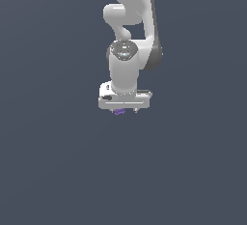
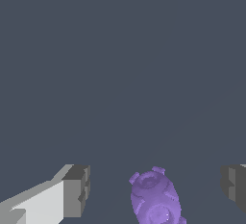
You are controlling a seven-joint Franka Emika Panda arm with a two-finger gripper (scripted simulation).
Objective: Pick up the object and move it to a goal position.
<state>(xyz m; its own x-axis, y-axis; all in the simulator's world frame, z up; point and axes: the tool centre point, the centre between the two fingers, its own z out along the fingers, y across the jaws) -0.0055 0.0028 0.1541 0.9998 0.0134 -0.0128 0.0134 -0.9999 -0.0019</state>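
No readable text, labels, brands, numbers or signs in either view.

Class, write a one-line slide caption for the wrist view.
Open gripper straddling the small purple object, a finger on either side and clear of it.

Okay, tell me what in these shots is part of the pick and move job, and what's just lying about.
Part of the job:
- purple object, lying between the open fingers, untouched by either
- gripper, white bar with dark fingertips

Just lying about:
- nothing else shows; only the plain grey surface under the arm
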